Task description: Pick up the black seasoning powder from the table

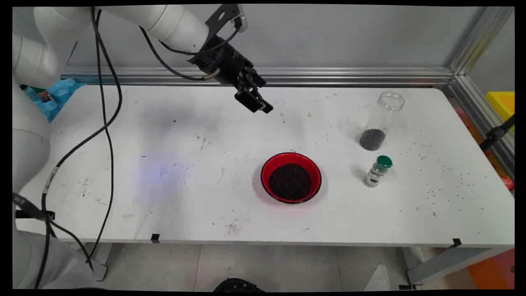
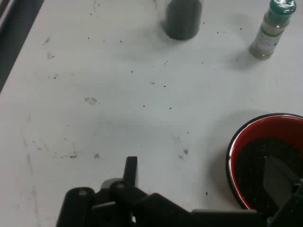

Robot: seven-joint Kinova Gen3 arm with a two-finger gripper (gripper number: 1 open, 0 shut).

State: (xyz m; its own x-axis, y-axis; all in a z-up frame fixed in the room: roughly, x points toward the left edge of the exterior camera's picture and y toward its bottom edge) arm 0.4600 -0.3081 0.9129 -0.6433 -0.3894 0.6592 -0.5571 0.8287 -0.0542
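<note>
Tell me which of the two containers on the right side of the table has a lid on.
The small shaker bottle with the green cap. The taller clear jar behind it stands open, with dark grains at its bottom.

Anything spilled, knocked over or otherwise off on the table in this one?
Yes: small dark grains are scattered over the white table, thickest at its right end around the open clear jar and green-capped shaker. Both stand upright, as does the red bowl of dark grains. The gripper hangs above, touching nothing.

I see a white counter (image 1: 205,135), scuffed and speckled, against a grey wall (image 1: 328,37) with an aluminium rail (image 1: 349,76). Pale tiled floor (image 1: 267,267) lies below its near edge.
</note>
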